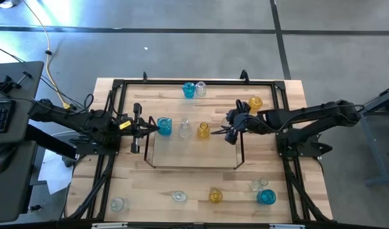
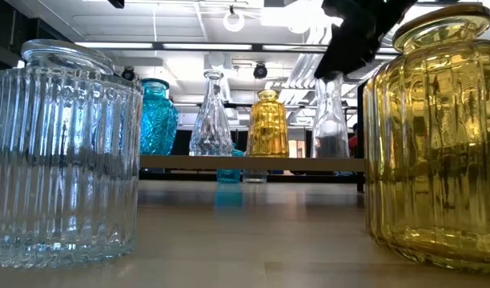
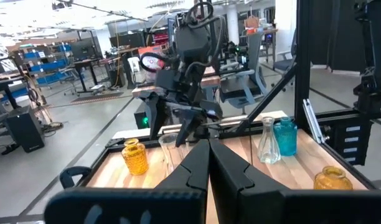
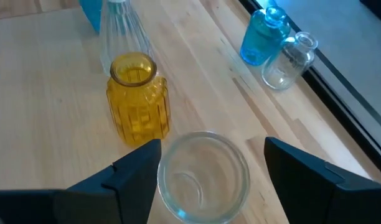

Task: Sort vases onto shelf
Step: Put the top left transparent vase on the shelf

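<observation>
So the shelf (image 1: 193,159) sits mid-worktop (image 1: 201,184), and three vases are lined up along its far part: a blue vase (image 1: 164,126) on the left, a tall clear vase (image 1: 184,129) next to it, then an amber vase (image 1: 203,131). Looks like they're in a row, left to right, so the next slot is the right end.

That's exactly where the right end effector (image 4: 212,163) is. Its fingers are spread either side of a clear round vase (image 4: 205,176), which sits between them just right of the amber one. I can't tell if they're touching the glass or just off it, but they aren't clamped. My guess is it's about to be picked up from there.

The left end effector (image 3: 209,163) is parked at the shelf's left end beside the blue vase, fingers pressed together and holding nothing. Probably just waiting out of the way.

Plenty left to sort: a blue and clear pair (image 1: 193,89) at the far edge, another amber one (image 1: 255,102) far right, and five more along the near edge (image 1: 215,195).
</observation>
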You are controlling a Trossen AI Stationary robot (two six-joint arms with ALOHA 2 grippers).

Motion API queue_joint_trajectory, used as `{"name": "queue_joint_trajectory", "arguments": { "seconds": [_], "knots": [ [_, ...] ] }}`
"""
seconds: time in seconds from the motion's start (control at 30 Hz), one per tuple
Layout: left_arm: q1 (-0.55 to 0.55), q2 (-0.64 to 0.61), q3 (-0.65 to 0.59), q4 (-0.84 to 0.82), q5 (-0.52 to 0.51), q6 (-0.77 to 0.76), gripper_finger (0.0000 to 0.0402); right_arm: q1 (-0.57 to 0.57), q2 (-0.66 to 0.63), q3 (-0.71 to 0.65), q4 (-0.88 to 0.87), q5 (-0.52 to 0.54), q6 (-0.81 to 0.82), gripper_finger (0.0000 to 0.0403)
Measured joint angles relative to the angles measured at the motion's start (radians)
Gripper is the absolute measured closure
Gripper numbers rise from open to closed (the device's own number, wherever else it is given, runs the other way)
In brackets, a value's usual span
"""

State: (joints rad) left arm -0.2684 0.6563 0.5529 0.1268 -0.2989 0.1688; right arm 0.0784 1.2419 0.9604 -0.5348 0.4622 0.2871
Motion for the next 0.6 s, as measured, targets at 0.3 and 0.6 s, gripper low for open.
{"name": "queue_joint_trajectory", "arguments": {
  "seconds": [0.3,0.6],
  "knots": [
    [0.000,0.000,0.000,0.000,0.000,-0.001,0.0401,0.022,0.000,0.095,-0.094,0.005,-0.018,0.0136],
    [0.000,0.023,0.000,0.029,0.010,-0.038,0.0401,0.089,0.000,0.210,-0.201,0.043,-0.033,0.0137]
  ]
}}
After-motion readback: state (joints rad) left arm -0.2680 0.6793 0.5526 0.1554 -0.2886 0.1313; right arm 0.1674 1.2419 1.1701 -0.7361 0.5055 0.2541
